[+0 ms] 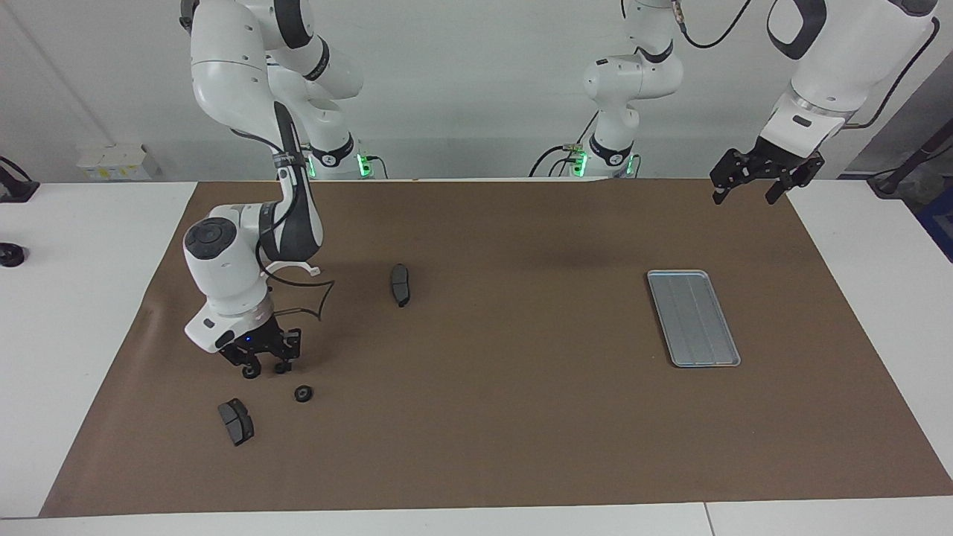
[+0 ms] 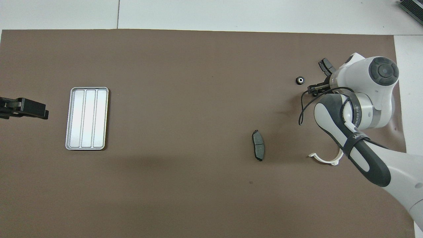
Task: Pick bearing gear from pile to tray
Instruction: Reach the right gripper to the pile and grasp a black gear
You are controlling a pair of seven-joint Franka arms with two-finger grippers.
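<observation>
My right end effector [image 1: 262, 366] is down low on the brown mat [image 1: 491, 417] at the right arm's end of the tabletop, over the spot where the small parts lie. I cannot tell whether it is spread or pinching something: small dark round shapes show at its tip, and they may be gears or part of me. One bearing gear [image 1: 303, 393] lies free on the mat just beside it, a little black wheel with a pale centre.

I judge the gear to be stiff, light for metal and smooth, so it could roll or skid if I nudge it. The best hold looks to be across its rim, pressing on both sides at once.

A dark pad [image 1: 236, 421] lies close by, farther from the robots than the gear, and I should not catch it. A loose black cable [image 1: 316, 301] hangs off my right wrist near the mat. A white clip [image 2: 325, 159] and a second dark pad [image 1: 400, 284] lie nearer to the robots, both well apart from the gear.

The tray [image 1: 692, 318] sits at the left arm's end with no gear in it, and nothing stands on the mat between it and the gear. My left end effector [image 1: 744, 195] waits in the air with its tips spread, holding nothing.
</observation>
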